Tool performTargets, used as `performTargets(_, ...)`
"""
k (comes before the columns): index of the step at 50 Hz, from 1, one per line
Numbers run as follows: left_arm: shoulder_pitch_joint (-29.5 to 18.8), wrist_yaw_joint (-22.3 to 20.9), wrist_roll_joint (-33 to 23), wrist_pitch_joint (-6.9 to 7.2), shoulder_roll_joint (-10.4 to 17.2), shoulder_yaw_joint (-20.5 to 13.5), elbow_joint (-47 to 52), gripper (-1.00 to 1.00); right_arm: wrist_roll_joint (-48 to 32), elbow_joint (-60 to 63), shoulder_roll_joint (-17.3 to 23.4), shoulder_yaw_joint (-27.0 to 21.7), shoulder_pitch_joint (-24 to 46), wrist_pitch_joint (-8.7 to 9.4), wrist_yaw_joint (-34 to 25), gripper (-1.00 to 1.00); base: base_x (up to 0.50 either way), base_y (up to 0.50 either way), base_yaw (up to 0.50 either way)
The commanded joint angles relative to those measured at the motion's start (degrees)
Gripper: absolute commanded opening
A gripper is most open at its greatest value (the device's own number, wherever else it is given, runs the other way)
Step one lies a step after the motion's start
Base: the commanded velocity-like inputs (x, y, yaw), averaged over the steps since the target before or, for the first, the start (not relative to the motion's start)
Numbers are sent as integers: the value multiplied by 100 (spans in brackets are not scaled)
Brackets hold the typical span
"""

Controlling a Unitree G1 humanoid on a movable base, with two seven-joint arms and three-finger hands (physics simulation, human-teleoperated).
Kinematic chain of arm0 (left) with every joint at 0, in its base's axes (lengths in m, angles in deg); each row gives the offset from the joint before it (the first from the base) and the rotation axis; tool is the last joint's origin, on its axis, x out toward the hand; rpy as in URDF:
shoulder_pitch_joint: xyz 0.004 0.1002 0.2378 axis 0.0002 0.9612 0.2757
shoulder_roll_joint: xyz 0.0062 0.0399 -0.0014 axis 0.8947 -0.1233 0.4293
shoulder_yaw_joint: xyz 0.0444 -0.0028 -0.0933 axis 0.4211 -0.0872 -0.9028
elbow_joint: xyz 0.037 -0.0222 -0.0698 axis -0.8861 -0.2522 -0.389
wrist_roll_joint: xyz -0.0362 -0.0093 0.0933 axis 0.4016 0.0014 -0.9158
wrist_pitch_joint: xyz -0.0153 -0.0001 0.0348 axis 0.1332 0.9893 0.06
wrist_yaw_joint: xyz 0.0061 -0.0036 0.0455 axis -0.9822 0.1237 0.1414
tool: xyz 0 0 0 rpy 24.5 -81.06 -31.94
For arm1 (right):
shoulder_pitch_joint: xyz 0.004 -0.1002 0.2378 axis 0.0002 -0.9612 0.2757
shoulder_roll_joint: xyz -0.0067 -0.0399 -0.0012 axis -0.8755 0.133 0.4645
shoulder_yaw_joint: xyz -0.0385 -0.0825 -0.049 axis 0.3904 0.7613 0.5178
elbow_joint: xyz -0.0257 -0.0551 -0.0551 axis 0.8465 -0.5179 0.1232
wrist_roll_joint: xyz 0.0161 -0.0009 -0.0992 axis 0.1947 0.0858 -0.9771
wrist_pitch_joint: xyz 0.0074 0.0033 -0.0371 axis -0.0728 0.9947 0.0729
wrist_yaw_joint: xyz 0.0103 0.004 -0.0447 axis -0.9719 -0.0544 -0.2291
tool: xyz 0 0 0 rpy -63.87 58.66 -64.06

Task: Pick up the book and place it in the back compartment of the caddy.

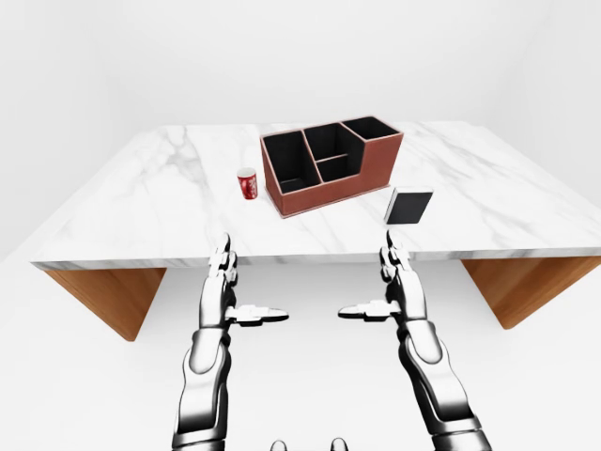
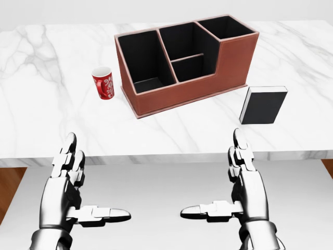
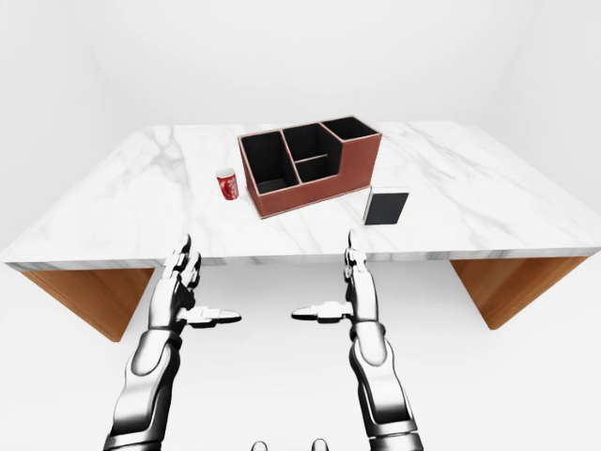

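Note:
A black book (image 2: pixel 263 104) with white page edges stands upright on the marble table (image 2: pixel 62 120), just right of the caddy. The brown caddy (image 2: pixel 184 62) has black compartments: one on the left, two small ones in the middle, one raised at the upper right. My left hand (image 2: pixel 86 190) and right hand (image 2: pixel 229 187) hover below the table's near edge, both open with fingers straight and thumbs pointing inward. Neither hand touches anything. The right hand is below the book, with the table edge between them.
A red mug stands upright to the left of the caddy. Wooden table supports (image 1: pixel 108 296) show under both ends of the table. White floor and walls surround it.

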Motion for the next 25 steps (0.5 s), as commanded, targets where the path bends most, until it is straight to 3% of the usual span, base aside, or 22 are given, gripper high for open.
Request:
performTargets(1,7,35,-84,290,116,73,195,100,191,165,72,-359,40,365,-244,100,0,0,0)
performTargets(3,120,218,70,477,319,267,503,100,136,557,-76,-520,-83,445,-563,100,0,0,0)
performTargets(11,457,330,209,477,544,406,1646,100,25,1661,-262,-775,-318,445,-825,100,0,0,0)
performTargets(25,648,202,86,477,545,347,2621,100,168,2837,-282,-1026,-564,445,-1216,100,0,0,0)
